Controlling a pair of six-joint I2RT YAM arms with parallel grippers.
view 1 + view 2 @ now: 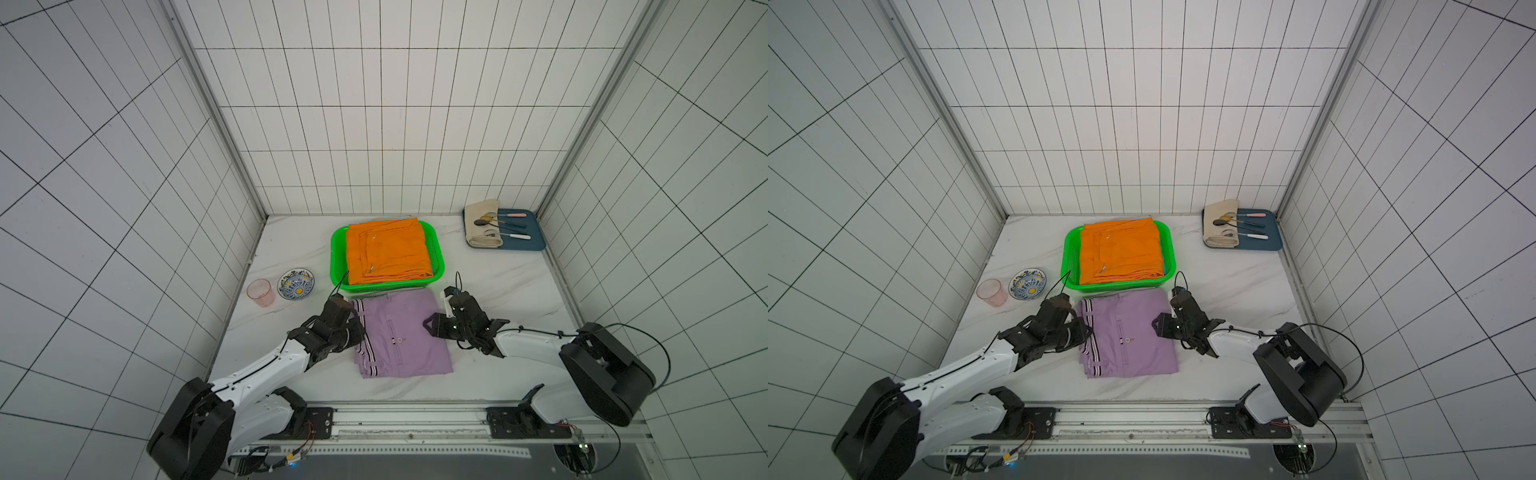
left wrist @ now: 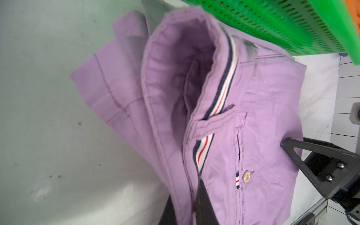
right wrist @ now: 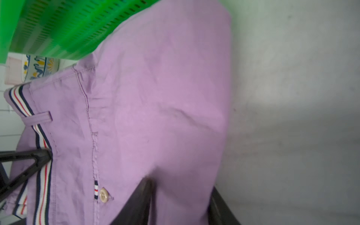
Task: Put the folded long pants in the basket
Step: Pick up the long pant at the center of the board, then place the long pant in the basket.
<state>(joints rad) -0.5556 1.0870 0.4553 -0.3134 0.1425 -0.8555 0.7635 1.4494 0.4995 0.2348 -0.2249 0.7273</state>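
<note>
Lilac folded long pants (image 1: 401,332) (image 1: 1127,332) with a striped waistband lie flat on the table just in front of the green basket (image 1: 338,257) (image 1: 1070,257). Orange folded pants (image 1: 388,251) (image 1: 1121,249) lie on top inside the basket. My left gripper (image 1: 360,332) (image 2: 187,202) is shut on the waistband edge of the lilac pants (image 2: 263,116). My right gripper (image 1: 432,326) (image 3: 181,194) straddles the opposite folded edge of the lilac pants (image 3: 155,97), with the cloth lying between its jaws. The basket wall (image 2: 272,23) (image 3: 58,25) stands close behind the pants.
A pink cup (image 1: 261,292) and a patterned bowl (image 1: 296,283) stand left of the basket. At the back right, a dark blue tray (image 1: 528,237) holds a cream cloth roll (image 1: 482,226) and utensils. Tiled walls close in the table on three sides.
</note>
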